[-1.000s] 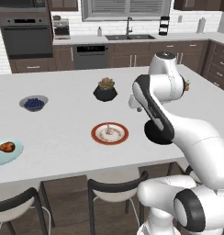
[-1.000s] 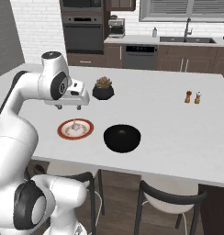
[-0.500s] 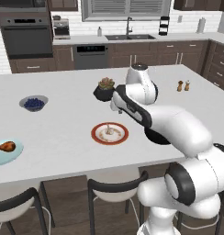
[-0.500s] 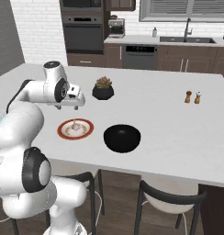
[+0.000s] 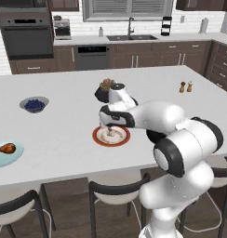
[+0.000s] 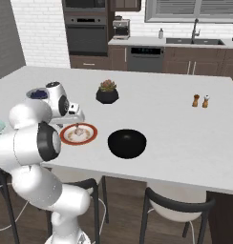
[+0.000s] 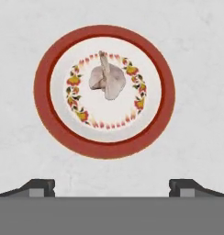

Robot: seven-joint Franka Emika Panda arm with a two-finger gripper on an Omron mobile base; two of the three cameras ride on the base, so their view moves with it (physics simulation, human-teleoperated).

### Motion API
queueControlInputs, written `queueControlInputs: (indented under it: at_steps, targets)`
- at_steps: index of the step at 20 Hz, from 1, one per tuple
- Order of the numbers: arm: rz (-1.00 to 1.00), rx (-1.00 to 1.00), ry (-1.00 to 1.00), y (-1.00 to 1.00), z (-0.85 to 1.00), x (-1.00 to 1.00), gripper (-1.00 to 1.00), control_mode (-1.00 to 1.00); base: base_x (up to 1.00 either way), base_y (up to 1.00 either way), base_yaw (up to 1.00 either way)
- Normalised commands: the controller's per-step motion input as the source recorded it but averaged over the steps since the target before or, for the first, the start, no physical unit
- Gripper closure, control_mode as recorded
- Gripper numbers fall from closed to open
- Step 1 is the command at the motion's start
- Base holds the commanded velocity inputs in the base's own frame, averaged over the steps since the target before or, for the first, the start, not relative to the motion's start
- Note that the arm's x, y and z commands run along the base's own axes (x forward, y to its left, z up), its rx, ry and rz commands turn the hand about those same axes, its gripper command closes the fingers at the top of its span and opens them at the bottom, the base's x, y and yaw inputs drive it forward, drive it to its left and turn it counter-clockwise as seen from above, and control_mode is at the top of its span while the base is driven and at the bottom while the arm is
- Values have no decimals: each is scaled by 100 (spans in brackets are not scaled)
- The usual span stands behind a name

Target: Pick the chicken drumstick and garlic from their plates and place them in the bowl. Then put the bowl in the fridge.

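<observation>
The gripper (image 7: 112, 186) hangs above the red-rimmed plate (image 7: 45, 114) with its jaws spread wide and empty. The garlic (image 7: 107, 80) lies near the plate's middle — ahead of the fingertips in the hand view, not yet between them — with its stem pointing away from the jaws. I judge the hand must shift forward, then descend. The black bowl (image 6: 127, 142) waits just beside the plate; the chicken drumstick (image 5: 4, 148) sits well apart on the pale blue plate (image 5: 16, 154).
</observation>
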Motion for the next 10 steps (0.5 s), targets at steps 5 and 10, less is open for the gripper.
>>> queueControlInputs:
  at_steps: [5, 10]
  targets:
    - [0, 0, 5, -7, -71, 28, -100, -100, 0, 0, 0]
    - [1, 0, 7, 0, -31, 41, -100, -100, 0, 0, 0]
